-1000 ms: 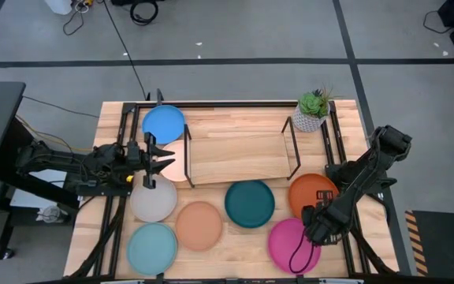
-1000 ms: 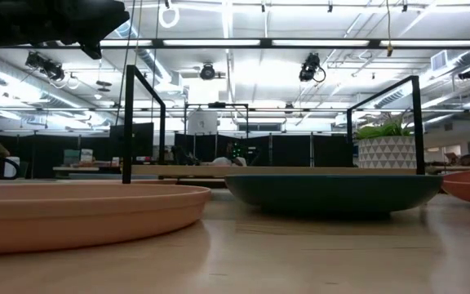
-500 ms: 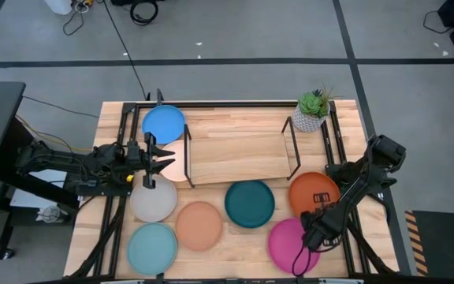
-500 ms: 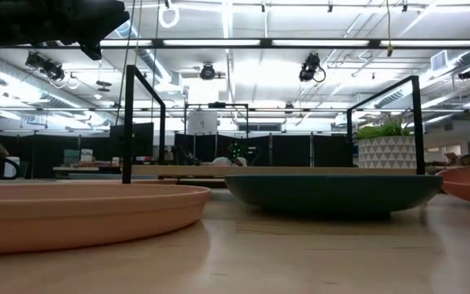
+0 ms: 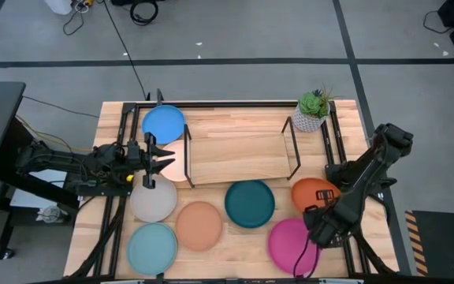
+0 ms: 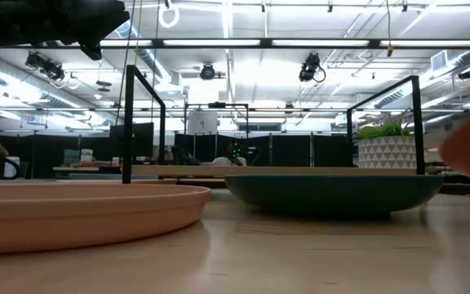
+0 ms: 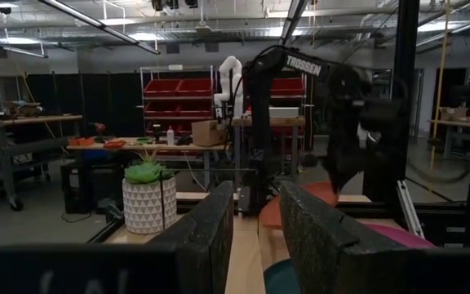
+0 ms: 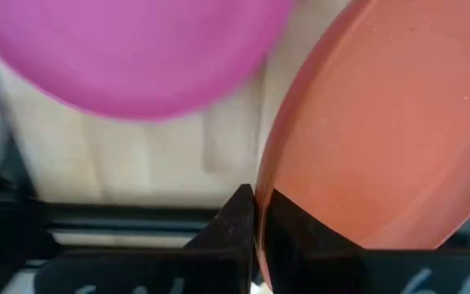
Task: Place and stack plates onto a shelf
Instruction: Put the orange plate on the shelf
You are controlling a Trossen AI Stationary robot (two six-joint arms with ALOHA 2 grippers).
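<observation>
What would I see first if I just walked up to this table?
Probably the colourful plates spread over the front of the table, like the dark teal plate in the middle and the magenta plate at the front right. The right gripper pinches the rim of the orange plate, tilting it up beside the magenta one. The wooden shelf behind holds no plates yet.

Orange plate (image 5: 314, 194), magenta plate (image 5: 290, 243), dark teal plate (image 5: 249, 203).
</observation>
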